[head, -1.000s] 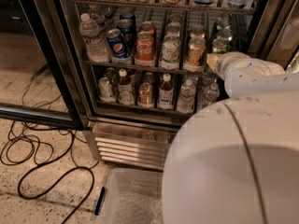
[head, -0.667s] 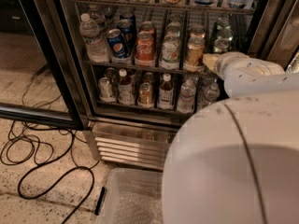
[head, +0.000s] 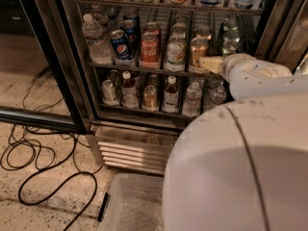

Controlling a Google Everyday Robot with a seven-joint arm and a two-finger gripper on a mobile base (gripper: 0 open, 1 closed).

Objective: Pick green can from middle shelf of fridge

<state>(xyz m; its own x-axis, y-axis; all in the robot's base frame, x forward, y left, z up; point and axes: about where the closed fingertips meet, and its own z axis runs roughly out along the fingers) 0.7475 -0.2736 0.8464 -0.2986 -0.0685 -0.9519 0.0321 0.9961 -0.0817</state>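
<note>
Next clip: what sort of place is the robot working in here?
Probably a shop or office pantry: a glass-door display fridge stocked with drinks, a speckled floor, and loose black cables. The gripper is at the right of the middle shelf.

The light is warm and dim, with small glints on the can tops (head: pixel 150 27) inside the fridge (head: pixel 130 150) at 12 o'clock. My end effector (head: pixel 210 64) shows pale at 2 o'clock by the middle shelf (head: pixel 144 70). My arm (head: pixel 250 167) looms soft and out of focus at 5 o'clock, and the floor (head: pixel 48 196) at 8 o'clock is brightly lit.
</note>
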